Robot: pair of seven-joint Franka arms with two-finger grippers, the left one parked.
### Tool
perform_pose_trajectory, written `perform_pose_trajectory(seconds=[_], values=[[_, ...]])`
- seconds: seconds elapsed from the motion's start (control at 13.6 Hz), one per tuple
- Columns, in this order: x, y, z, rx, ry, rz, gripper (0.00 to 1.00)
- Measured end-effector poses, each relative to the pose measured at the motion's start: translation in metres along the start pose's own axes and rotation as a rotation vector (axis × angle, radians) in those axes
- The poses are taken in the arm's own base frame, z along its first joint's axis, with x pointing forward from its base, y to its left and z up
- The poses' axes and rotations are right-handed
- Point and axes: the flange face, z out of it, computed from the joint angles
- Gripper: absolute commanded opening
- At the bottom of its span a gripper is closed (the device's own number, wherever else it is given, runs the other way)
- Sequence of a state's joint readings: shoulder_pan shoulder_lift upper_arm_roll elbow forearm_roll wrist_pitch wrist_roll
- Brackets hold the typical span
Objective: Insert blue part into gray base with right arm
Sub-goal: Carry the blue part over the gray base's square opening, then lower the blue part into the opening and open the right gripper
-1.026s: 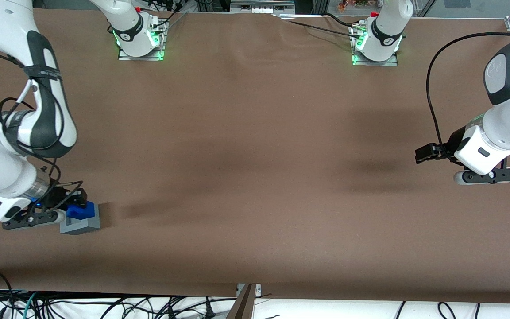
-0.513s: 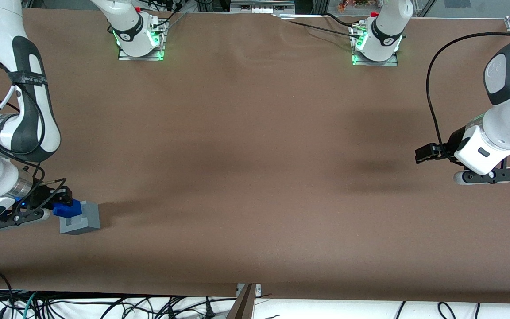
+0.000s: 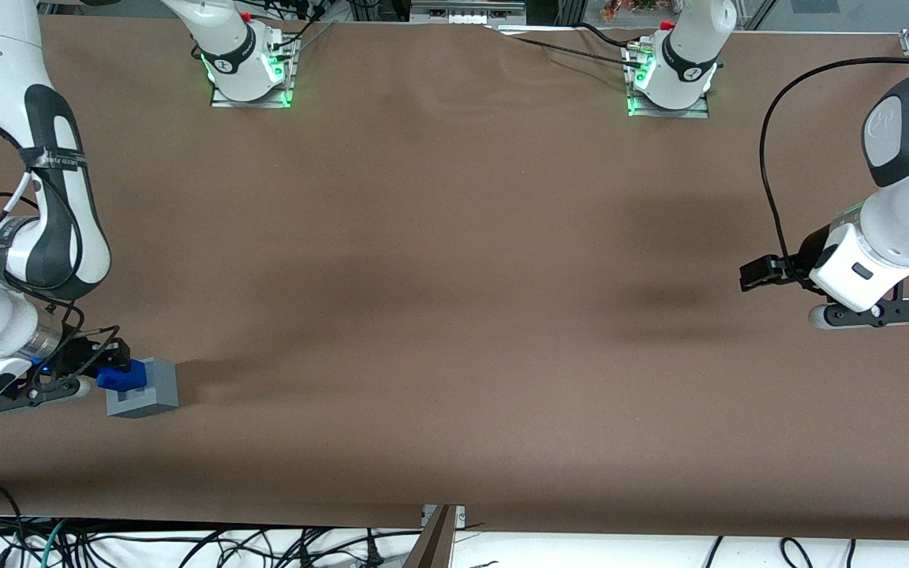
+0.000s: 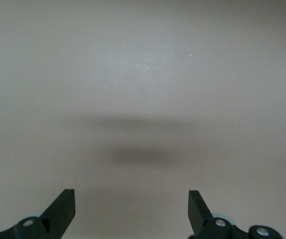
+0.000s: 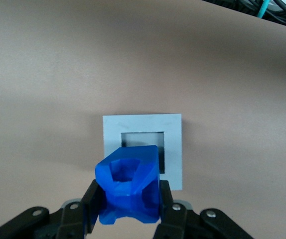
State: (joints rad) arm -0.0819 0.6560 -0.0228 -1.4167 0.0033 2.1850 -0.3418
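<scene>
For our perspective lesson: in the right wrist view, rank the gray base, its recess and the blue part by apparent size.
1. gray base
2. blue part, held in the claw, nearer the camera, so it looks enlarged
3. recess, partly covered

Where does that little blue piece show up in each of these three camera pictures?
Front view: the blue part is held in the end effector, at the gray base's edge nearest the working arm.
Right wrist view: the blue part is between the fingers, partly over the recess.
Left wrist view: not visible.
Shared landmark: the gray base.
</scene>
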Motion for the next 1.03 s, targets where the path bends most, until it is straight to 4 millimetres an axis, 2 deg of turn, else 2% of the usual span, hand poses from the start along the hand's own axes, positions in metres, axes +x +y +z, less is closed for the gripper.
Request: perform_pose_trajectory(seconds=[0.22,1.03], values=[[-0.0013,0.0073,0.0011,-0.002,0.011,0.012,0.26],[-0.0020,0.0129,0.0033,0.055,0.043,0.071,0.26]])
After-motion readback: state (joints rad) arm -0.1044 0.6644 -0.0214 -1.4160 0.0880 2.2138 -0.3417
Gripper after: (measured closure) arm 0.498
